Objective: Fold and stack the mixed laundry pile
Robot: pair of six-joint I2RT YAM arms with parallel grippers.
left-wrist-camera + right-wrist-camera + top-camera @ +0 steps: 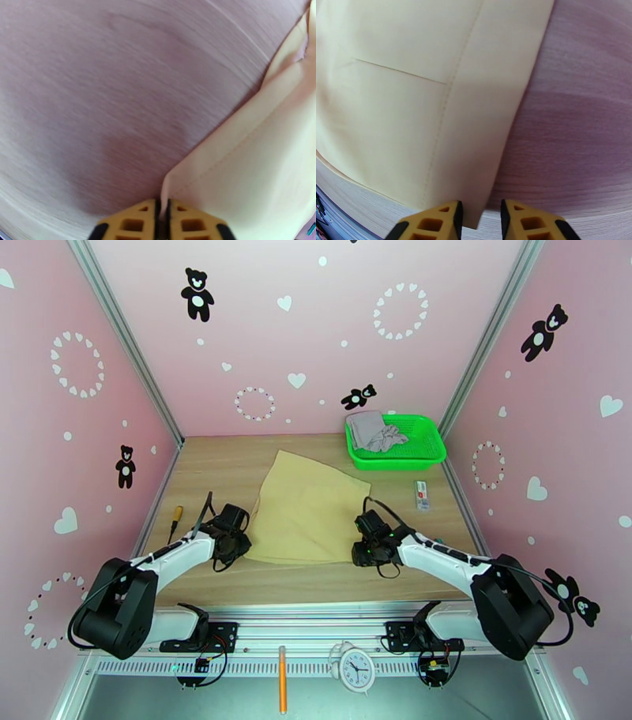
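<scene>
At the near edge of the table (316,581), the left pincer (162,211) is clenched on the near-left corner of the tan cloth (245,169). In the left wrist view its two yellow fingers (132,225) press together, with a thin fold of the fabric between them. The right pincer (480,217) is at the near-right corner of the same cloth. Its jaws stand apart, and the corner of the fabric lies in the gap, closer to one finger, not squeezed.

From above we see both arms reaching forward and inward from their bases, the left arm (174,552) and the right arm (442,552) low over the wood, with the wrists bent down to the table.

The tan cloth lies flat in the middle of the table, between the two pincers, and gets narrower toward the back wall. A screwdriver (175,520) lies near the left edge, beside the left arm. In the far right corner, the green basket (426,451) holds the crumpled grey garment (375,432), well apart from both pincers.
</scene>
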